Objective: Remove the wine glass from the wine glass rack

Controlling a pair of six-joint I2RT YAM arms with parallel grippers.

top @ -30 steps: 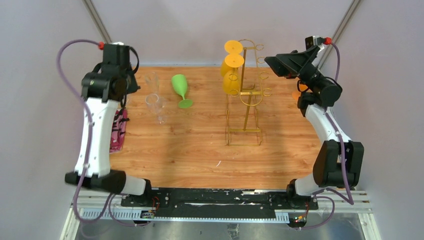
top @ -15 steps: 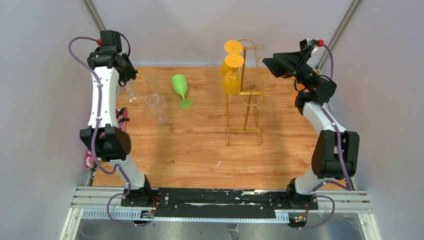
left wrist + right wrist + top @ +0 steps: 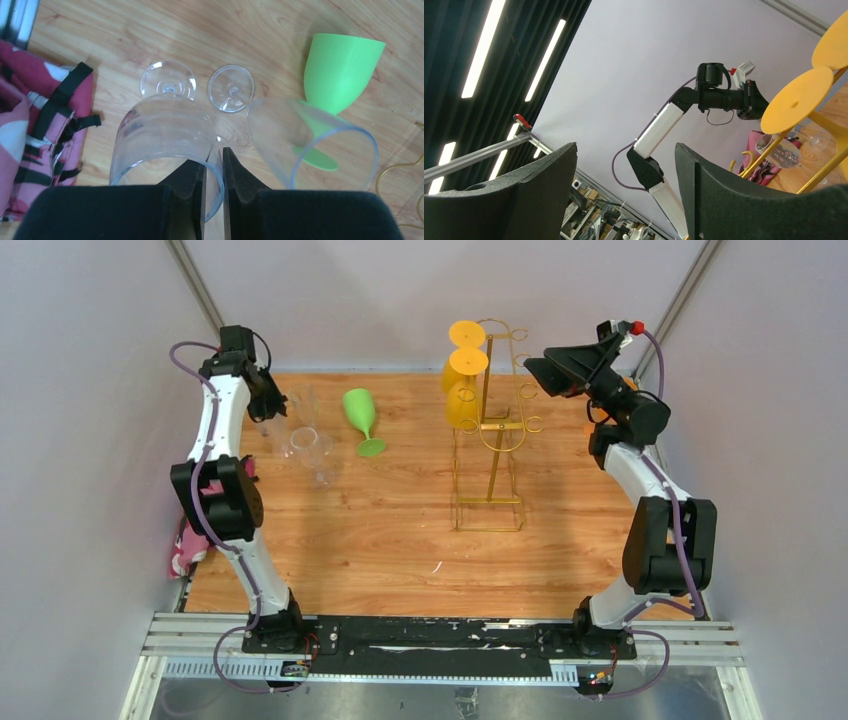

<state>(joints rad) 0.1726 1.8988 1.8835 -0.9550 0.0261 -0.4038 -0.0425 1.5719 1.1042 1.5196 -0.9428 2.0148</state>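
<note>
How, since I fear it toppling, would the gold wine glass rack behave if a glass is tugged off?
Probably tippy: the wine glass rack is tall thin wire on a narrow base. The yellow glasses all hang on one side, so it may lean that way. It looks light, so it might slide on the wooden table.
</note>
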